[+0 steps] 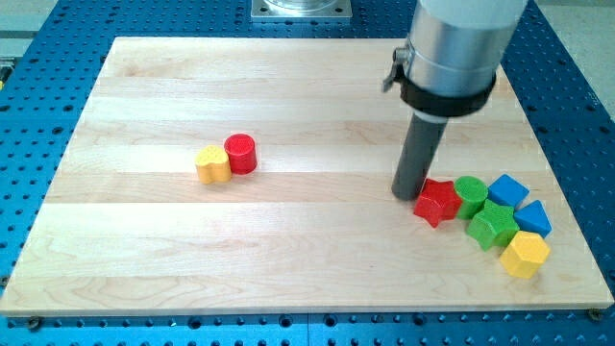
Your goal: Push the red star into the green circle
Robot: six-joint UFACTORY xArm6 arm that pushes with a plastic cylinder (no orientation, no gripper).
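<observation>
The red star [437,202] lies at the view's right, touching the green circle [471,193] on its right side. My tip [407,195] rests on the board right at the star's left edge, touching or nearly touching it. The dark rod rises from there to the grey arm body at the view's top right.
A green star [493,225], a blue cube [507,190], a blue triangle [532,218] and a yellow hexagon [525,254] crowd just right of the green circle, near the board's right edge [577,231]. A yellow heart [212,164] and a red cylinder [240,153] sit together left of centre.
</observation>
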